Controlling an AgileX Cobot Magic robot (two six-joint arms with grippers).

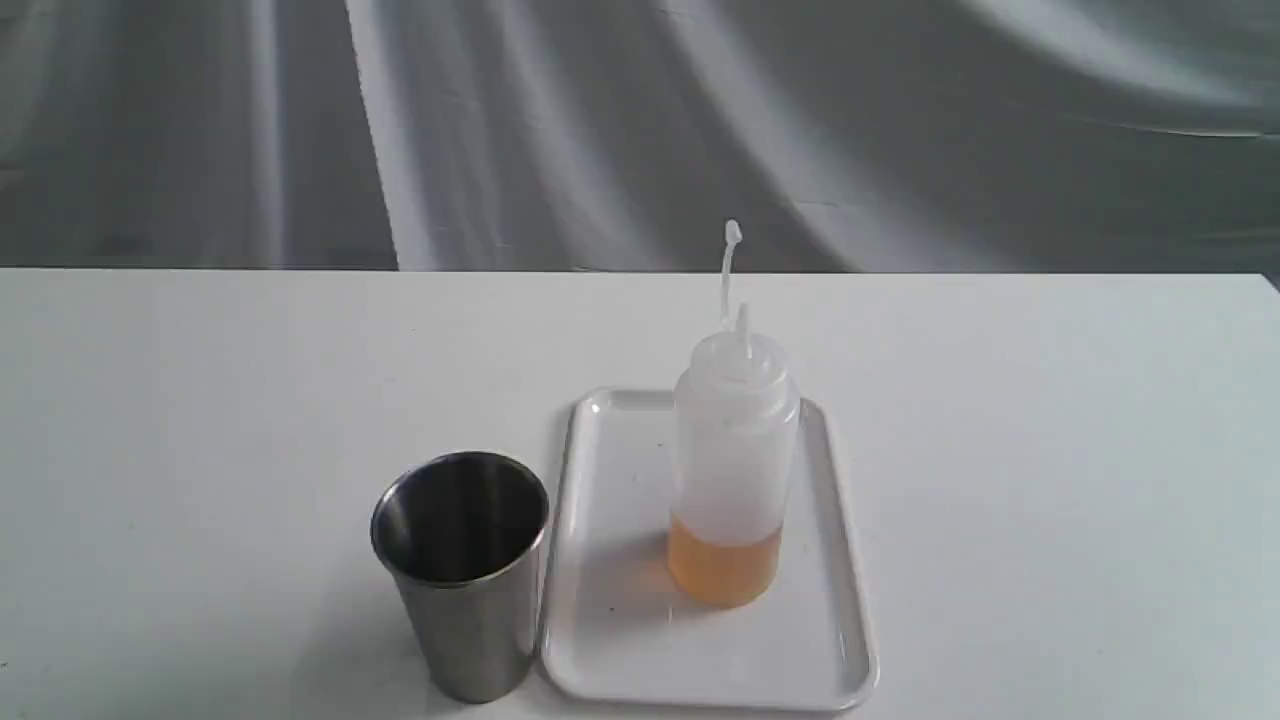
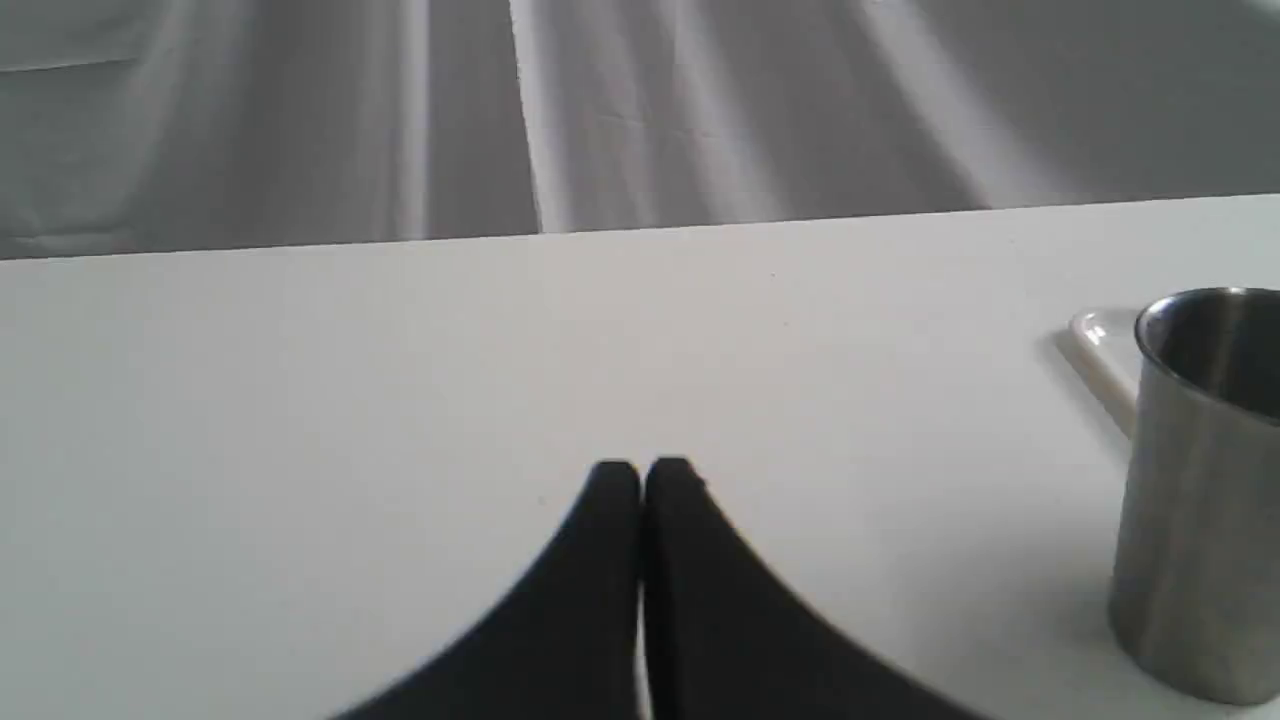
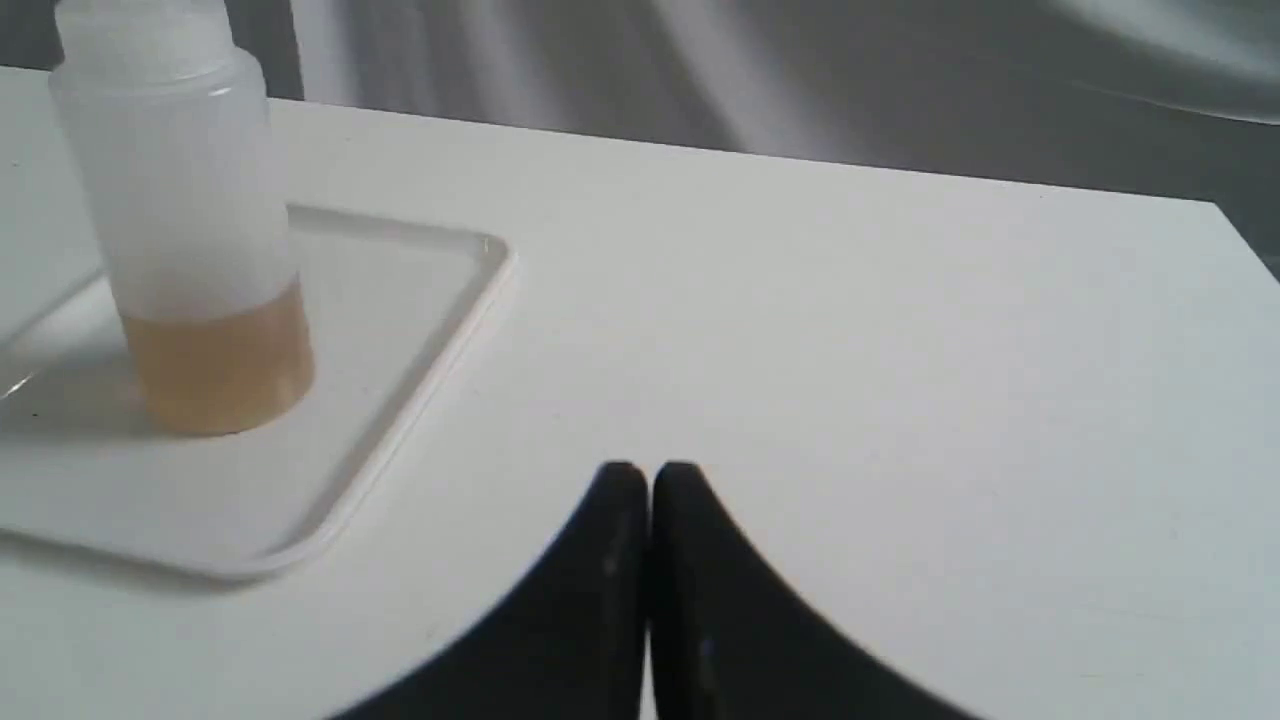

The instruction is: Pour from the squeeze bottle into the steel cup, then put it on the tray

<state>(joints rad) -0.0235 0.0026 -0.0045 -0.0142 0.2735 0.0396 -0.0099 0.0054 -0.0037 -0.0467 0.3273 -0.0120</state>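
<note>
Nearest the exterior camera stands the steel cup (image 1: 462, 575), upright on the table (image 1: 200, 400) just beside the left rim of the tray (image 1: 620, 640). Its inside is dark, and I cannot tell whether any liquid sits in it. The squeeze bottle (image 1: 733, 460) stands upright on the tray, toward its right half, with amber liquid filling only the lowest part. Its tip cap (image 1: 732, 232) sticks up on its tether, clear of the nozzle (image 1: 742, 322), so the spout looks open.

I judge the bottle light and bottom-weighted, with smooth, soft walls that give under pressure. A hard pinch would push liquid out early, and a weak one may let it slip. The best hold is probably across the mid-body, above the liquid line and below the domed shoulder, with moderate force.

Both wrist views show the left jaws and the right jaws pressed together on nothing, over bare table. The left pair is near the cup and the right pair is off the tray's side.
</note>
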